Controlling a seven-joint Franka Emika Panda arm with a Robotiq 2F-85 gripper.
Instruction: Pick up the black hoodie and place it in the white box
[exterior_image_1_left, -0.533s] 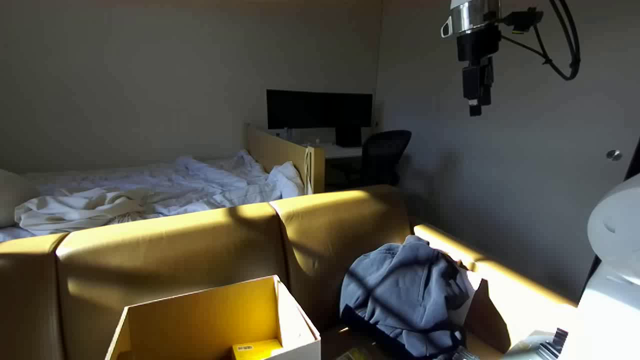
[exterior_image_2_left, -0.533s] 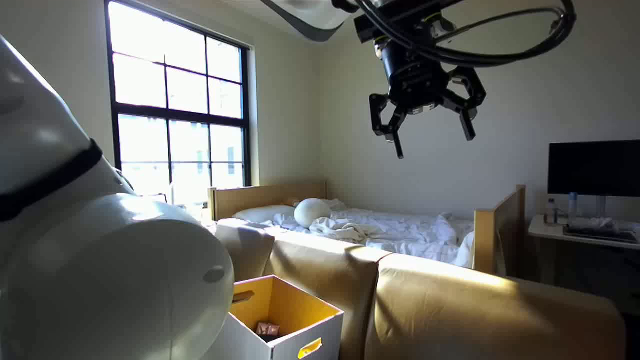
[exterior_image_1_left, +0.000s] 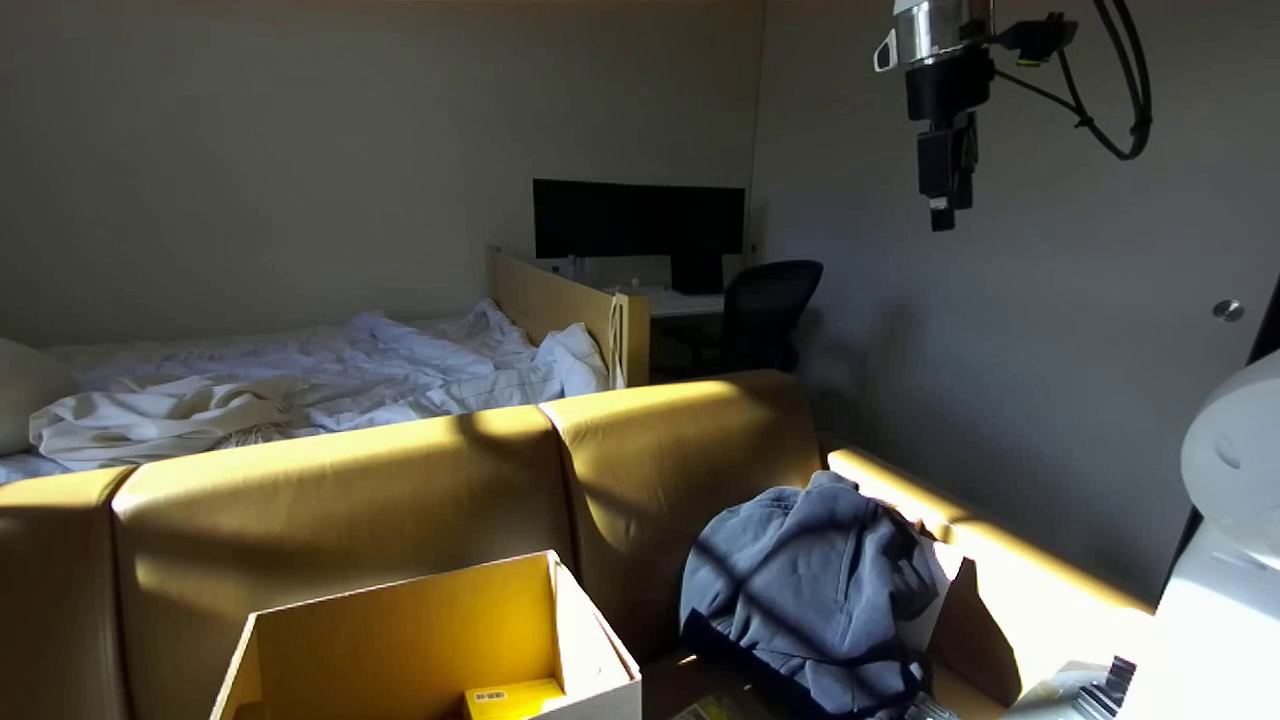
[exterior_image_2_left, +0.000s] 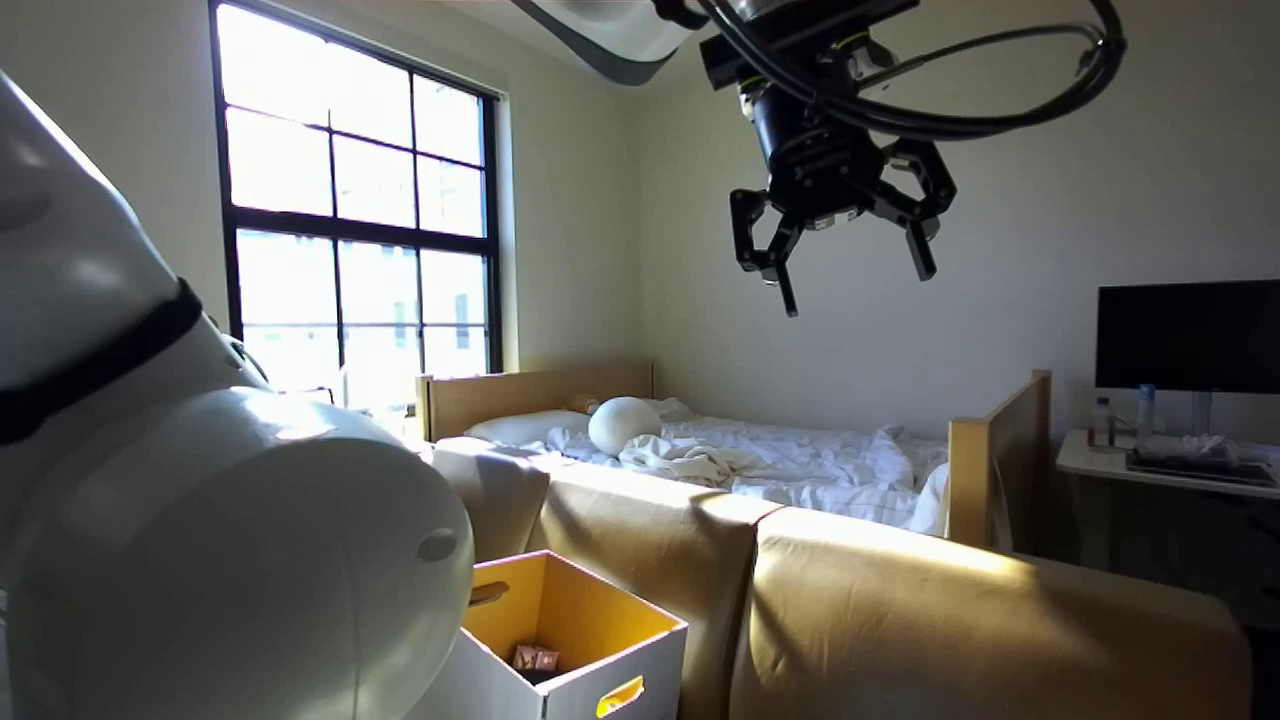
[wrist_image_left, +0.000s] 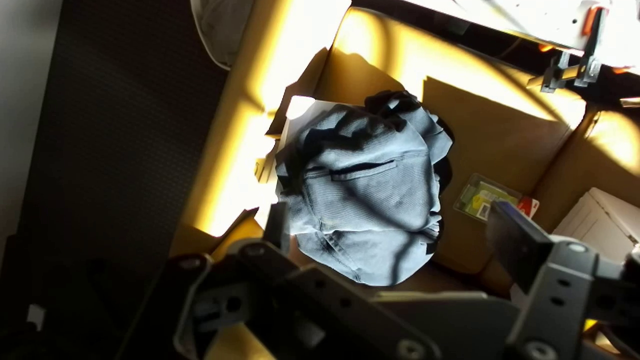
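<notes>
The hoodie, dark grey-blue, lies bunched on the sofa seat near the armrest. It fills the middle of the wrist view, with a pocket slit on top. The white box has a yellow inside and stands on the sofa to the left of the hoodie; it also shows in an exterior view, and part of it at the right of the wrist view. My gripper is open and empty, fingers pointing down, high above the sofa. In an exterior view, the gripper is well above the hoodie, not touching it.
The sofa backrest and armrest border the hoodie. A white panel sticks out from under it. A clear plastic package lies beside it. A yellow carton is in the box. A white table with a clamp is near.
The gripper has shifted slightly to the left in both exterior views, staying open and at about the same height. The hoodie and the box have not moved.
</notes>
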